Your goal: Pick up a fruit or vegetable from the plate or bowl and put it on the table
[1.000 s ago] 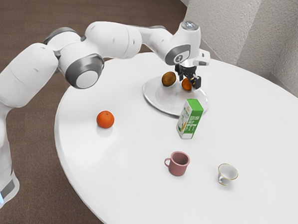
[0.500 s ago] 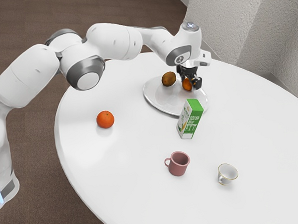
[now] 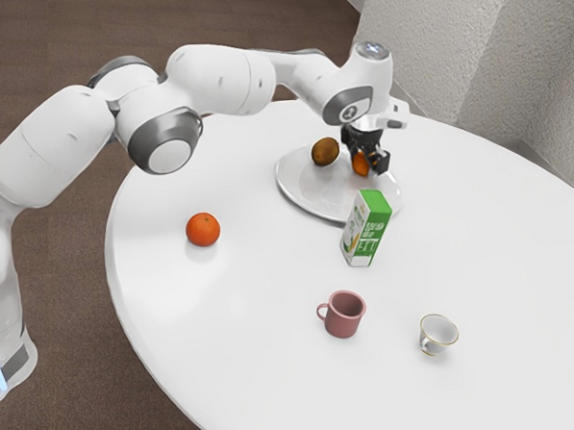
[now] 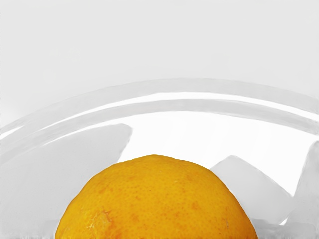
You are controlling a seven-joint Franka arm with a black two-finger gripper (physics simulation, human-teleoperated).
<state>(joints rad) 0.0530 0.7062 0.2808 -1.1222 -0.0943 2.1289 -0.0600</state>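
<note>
Near the plate point(image 3: 312, 187) stands a carton point(image 3: 365, 232) (upright, green-topped).

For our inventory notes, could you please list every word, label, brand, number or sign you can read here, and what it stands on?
No text is legible.
Green and white carton: printed characters, too small to read.
Arm: a small round mark near the hand, too small to make out.
Pink mug: none seen.
</note>
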